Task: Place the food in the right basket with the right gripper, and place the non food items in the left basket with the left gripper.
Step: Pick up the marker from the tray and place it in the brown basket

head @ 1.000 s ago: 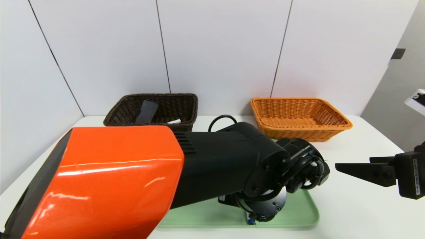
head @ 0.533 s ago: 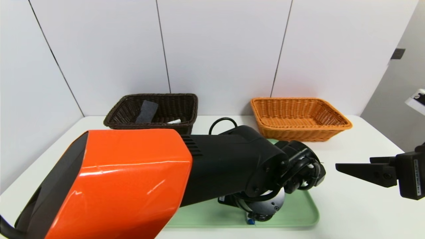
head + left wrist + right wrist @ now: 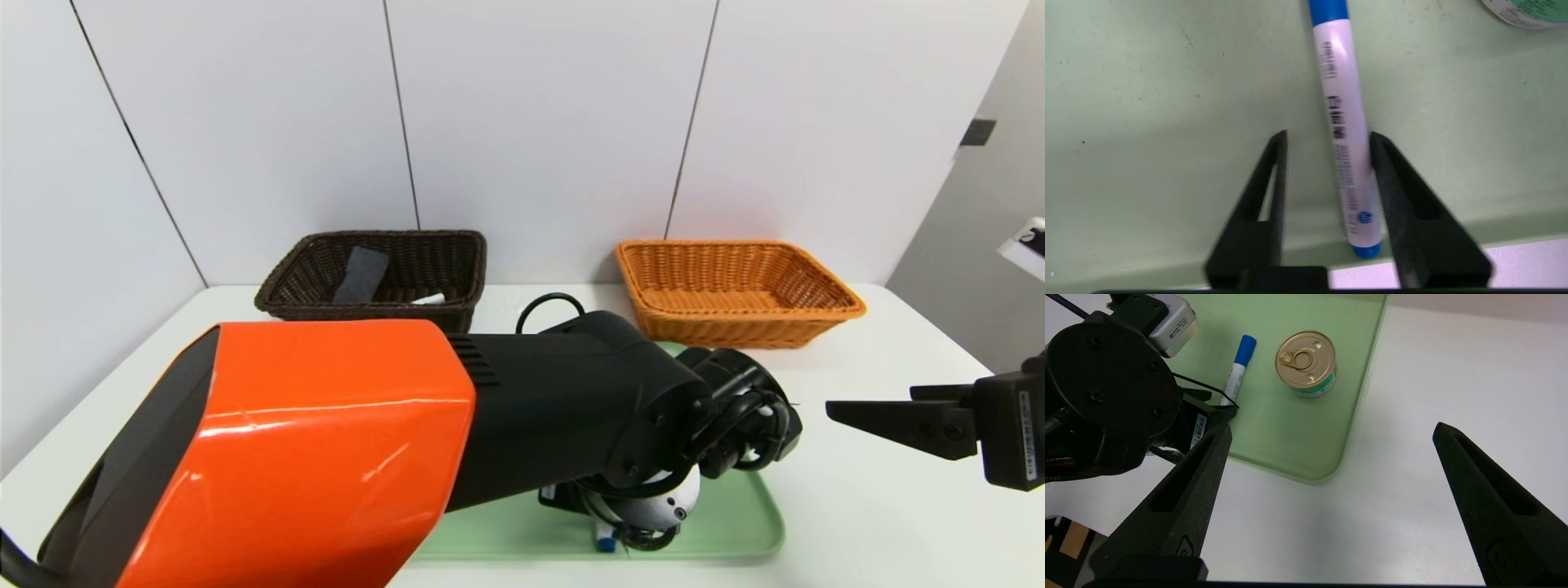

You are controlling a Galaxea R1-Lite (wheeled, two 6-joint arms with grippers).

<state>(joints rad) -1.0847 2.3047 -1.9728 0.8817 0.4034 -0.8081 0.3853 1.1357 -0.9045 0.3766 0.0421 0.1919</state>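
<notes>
Left pincer (image 3: 1329,132) straddles the blue-capped marker (image 3: 1345,98) on the green tray (image 3: 1290,428), one finger touching it, the other apart: no pinch yet. The marker's blue end has just shifted sideways, so the closing finger is probably nudging it into line for the grip. Right pincer (image 3: 1334,425) waits spread beside the tray, where the tin (image 3: 1305,361) stands. The dark basket (image 3: 392,310) holds the grey cloth (image 3: 362,276) and a white marker (image 3: 429,300); the orange basket (image 3: 735,327) shows no food.

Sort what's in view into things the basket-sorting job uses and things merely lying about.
Part of the job:
- blue-capped marker
- round tin can
- dark grey cloth
- white item in the dark brown basket
- orange wicker basket
- left gripper, right gripper

Just lying about:
- nothing I can see
</notes>
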